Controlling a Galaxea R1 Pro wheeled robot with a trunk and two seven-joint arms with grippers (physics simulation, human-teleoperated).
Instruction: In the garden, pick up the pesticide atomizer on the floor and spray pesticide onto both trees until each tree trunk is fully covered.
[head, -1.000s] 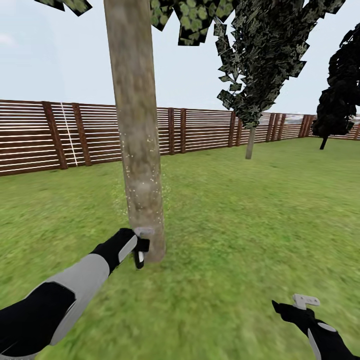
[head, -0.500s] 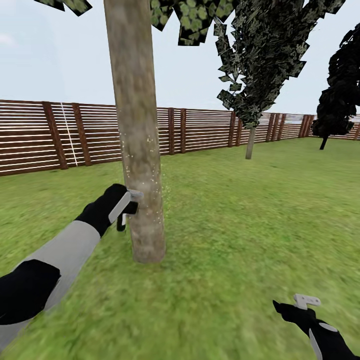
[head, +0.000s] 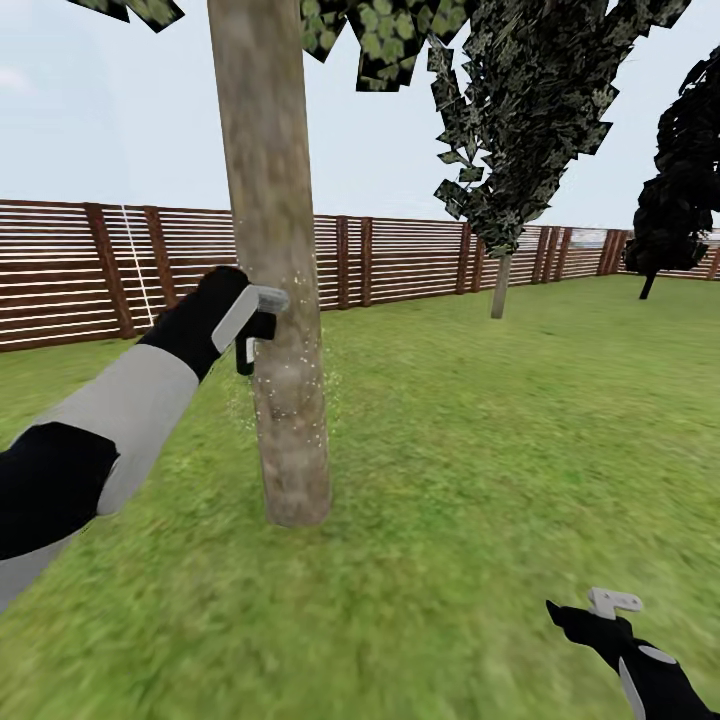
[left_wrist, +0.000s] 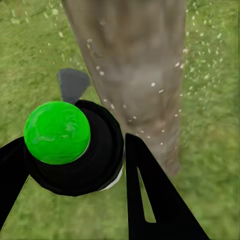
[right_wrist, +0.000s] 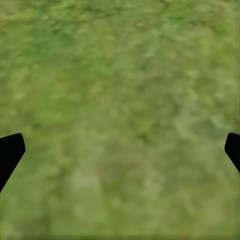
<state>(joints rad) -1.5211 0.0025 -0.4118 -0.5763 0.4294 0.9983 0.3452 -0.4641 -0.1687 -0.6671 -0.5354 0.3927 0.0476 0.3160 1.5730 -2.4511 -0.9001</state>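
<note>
The near tree's thick beige-grey trunk (head: 272, 250) rises from the grass just ahead, left of centre. My left gripper (head: 252, 328) is raised beside it, shut on the pesticide atomizer (head: 247, 352), and the gripper's light grey bracket touches or nearly touches the bark. Pale specks dot the trunk below it. In the left wrist view the black bottle (left_wrist: 80, 155), with a green round part on it, sits between the black fingers (left_wrist: 150, 200), facing the speckled trunk (left_wrist: 135, 70). A second tree (head: 499, 285) stands further back on the right. My right gripper (head: 612, 606) hangs open, low over the grass.
A brown slat fence (head: 400, 260) runs across the back of the lawn (head: 480, 450). A near-black tree (head: 680, 200) stands at the far right. Open grass lies to the right of the near trunk and under the right gripper's fingertips (right_wrist: 11, 150).
My left arm has risen along the trunk with the atomizer, from near the trunk's base to about fence height. The right arm has not moved.
</note>
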